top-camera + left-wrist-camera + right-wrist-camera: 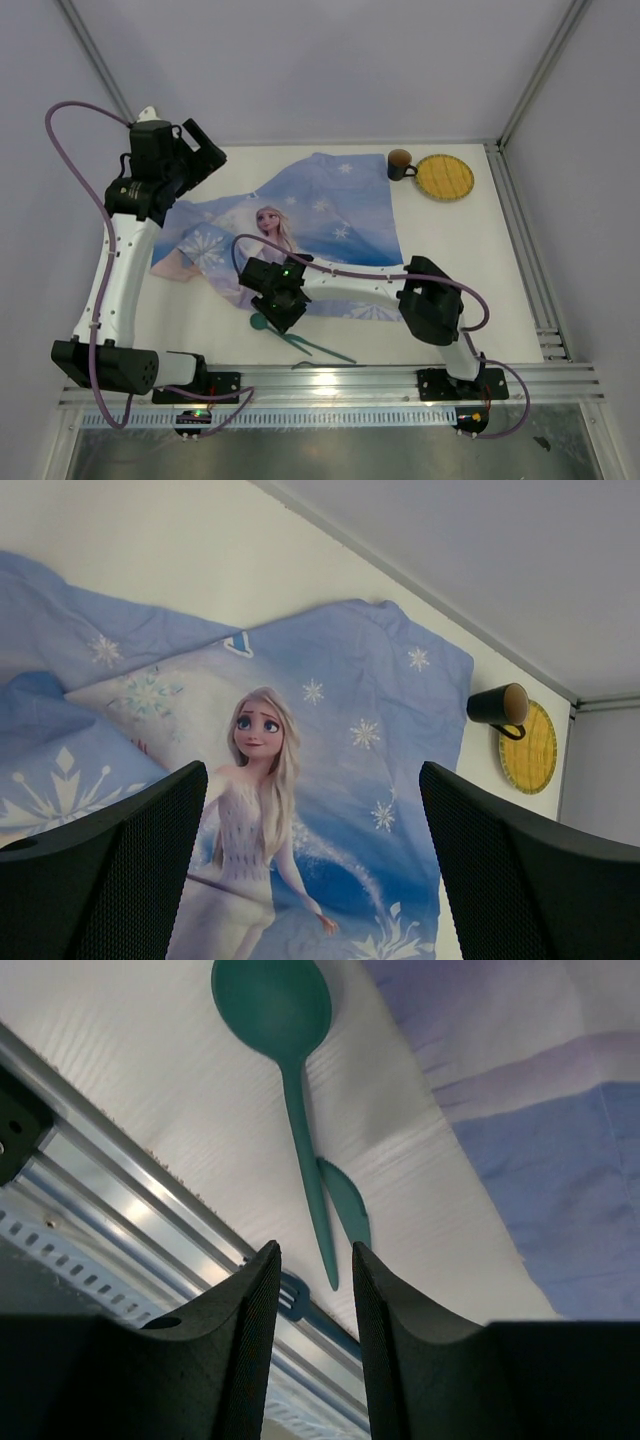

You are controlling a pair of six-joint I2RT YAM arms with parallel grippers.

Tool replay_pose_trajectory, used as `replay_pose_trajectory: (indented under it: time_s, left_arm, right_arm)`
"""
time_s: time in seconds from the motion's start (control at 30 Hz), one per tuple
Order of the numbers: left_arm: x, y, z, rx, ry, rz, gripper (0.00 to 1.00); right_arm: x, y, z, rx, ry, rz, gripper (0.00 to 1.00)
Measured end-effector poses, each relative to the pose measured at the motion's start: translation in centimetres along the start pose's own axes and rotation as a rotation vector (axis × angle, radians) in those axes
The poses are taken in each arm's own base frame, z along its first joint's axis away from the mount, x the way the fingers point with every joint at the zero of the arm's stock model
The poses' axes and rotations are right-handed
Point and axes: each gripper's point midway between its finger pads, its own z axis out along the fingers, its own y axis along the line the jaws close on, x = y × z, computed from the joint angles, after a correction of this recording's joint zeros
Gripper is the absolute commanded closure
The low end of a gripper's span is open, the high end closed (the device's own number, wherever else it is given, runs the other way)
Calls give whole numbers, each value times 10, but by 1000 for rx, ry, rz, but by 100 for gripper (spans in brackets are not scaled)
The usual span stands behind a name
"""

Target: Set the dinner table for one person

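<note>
The white dinner table [455,250] carries a blue printed cloth [320,215], crumpled at its left end. A teal spoon [262,322], a teal knife [330,350] and a dark fork [305,365] lie at the near edge. My right gripper [284,314] hovers just above them, slightly open and empty. In the right wrist view the spoon [277,1015], knife [346,1206] and fork [297,1296] show past my gripper [312,1260]. My left gripper [203,150] is raised at the far left, open wide and empty, and looks down on the cloth [330,750].
A brown mug [400,163] and a round yellow woven plate [445,177] sit at the far right corner; both also show in the left wrist view, the mug [497,705] and the plate [530,748]. Aluminium rails [520,260] frame the table. The fork rests on the near rail [150,1210].
</note>
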Motion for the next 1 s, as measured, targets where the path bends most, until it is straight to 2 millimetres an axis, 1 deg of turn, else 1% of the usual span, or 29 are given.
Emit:
replay_pose_trajectory:
  time_s: [0.23,0.43,0.53,0.6,0.73,0.8,0.9,1.0]
  left_arm:
    - [-1,7,2,-28,-11,28,10]
    - [-4,12,0,-49,-32,48,11]
    - [-2,15,-3,-53,-35,47,11]
    - [4,19,-7,-52,-34,41,11]
    - [24,25,-20,-7,-20,10,11]
    - [33,25,-29,24,-7,3,11]
    - [34,16,-38,85,-5,7,10]
    - [31,9,-43,127,-15,22,11]
  right_arm:
    - [-26,-5,15,61,-56,12,60]
    - [-30,-5,18,63,-71,12,60]
    - [-33,-4,19,59,-81,11,60]
    - [-34,-4,19,60,-86,11,60]
    - [-42,-6,18,79,-117,12,60]
    - [-47,-8,18,94,-139,13,60]
    - [-55,-13,20,119,-168,18,60]
    - [-64,-19,28,145,-186,25,60]
